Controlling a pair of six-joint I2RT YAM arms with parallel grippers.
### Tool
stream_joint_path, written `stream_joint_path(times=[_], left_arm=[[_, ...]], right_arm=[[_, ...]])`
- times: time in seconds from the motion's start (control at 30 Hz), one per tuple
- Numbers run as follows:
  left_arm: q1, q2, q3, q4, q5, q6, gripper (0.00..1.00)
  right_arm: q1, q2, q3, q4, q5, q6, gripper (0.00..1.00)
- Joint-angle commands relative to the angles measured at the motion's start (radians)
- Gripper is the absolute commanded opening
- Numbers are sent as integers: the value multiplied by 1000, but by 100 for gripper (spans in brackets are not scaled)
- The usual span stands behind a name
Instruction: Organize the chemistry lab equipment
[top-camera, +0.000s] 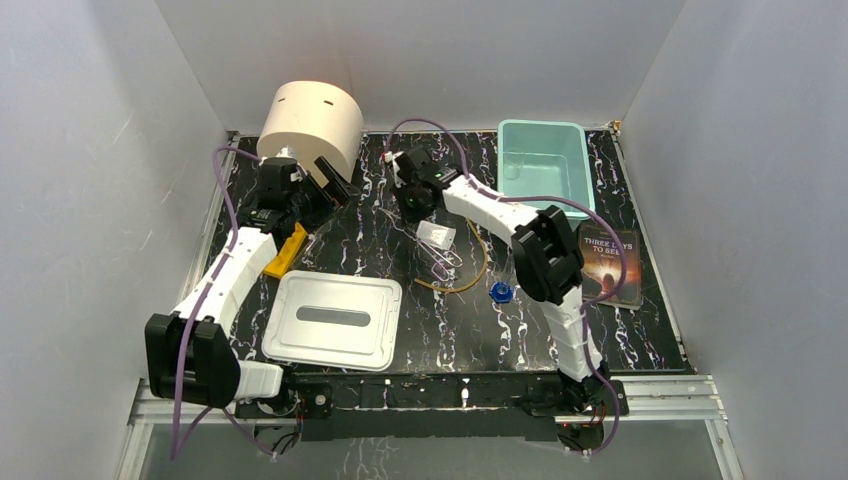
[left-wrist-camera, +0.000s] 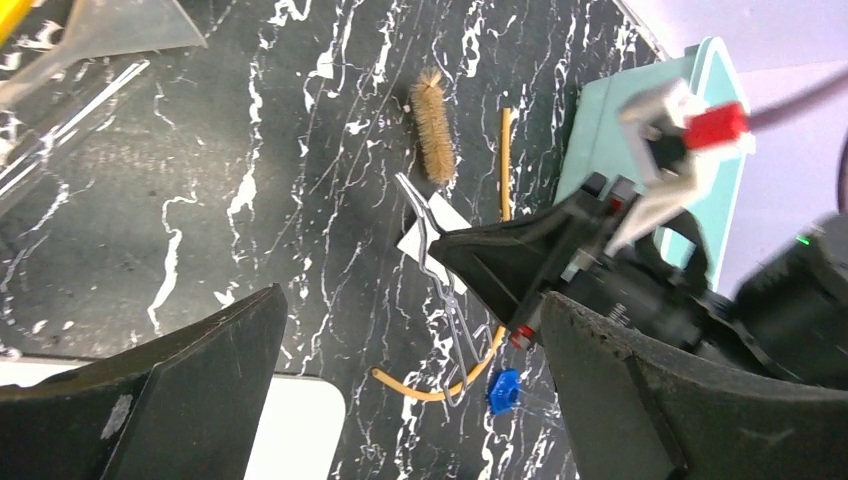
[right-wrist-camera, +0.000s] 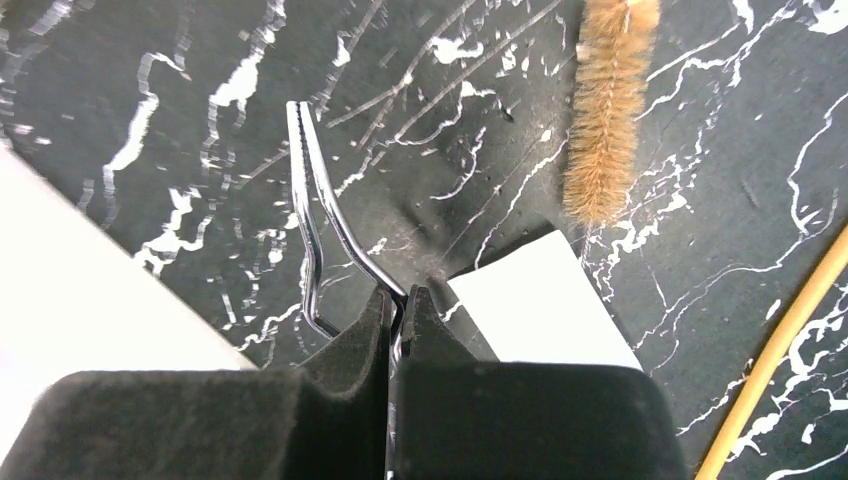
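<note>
Now, we note the right gripper (right-wrist-camera: 397, 300) clenched on the tongs (right-wrist-camera: 308, 190): one pair, two thin, shiny metal arms, kinked, tips together, over the black, white-veined table (right-wrist-camera: 150, 80).

Just beside the tongs we count one packet (right-wrist-camera: 545, 300), flat, white, square-cornered. Past it is one brush (right-wrist-camera: 608, 110), a fuzzy tan cylinder of bristles. Farther from the tongs is one tube (right-wrist-camera: 790, 340), smooth tan rubber, curved. One blue cap (top-camera: 501, 292) sits near the tongs' looped end.

The left gripper (left-wrist-camera: 410, 310) hangs left of the tongs, matte black jaws spread wide, empty.

Well beyond the tongs, one teal plastic bin (top-camera: 545, 125) holds one clear beaker (top-camera: 513, 165).
</note>
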Motion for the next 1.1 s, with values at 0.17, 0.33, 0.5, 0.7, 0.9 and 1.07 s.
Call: stream_joint_path(times=[0.17, 0.33, 0.5, 0.7, 0.9, 1.07], left_arm=[[-16, 115, -27, 200, 223, -102, 98], [-54, 172, -15, 222, 218, -132, 94], [-87, 191, -65, 319, 104, -311, 72], [-133, 221, -31, 342, 23, -266, 66], [-145, 234, -49, 421, -3, -305, 54], [-145, 240, -31, 445, 2, -272, 41]], right_arm=[[-23, -194, -160, 229, -116, 70, 0], [-26, -214, -168, 256, -152, 139, 0], [-28, -267, -238, 360, -172, 221, 0], [-30, -277, -250, 374, -182, 256, 0], [-31, -306, -280, 393, -197, 248, 0], [-31, -322, -301, 398, -195, 239, 0]])
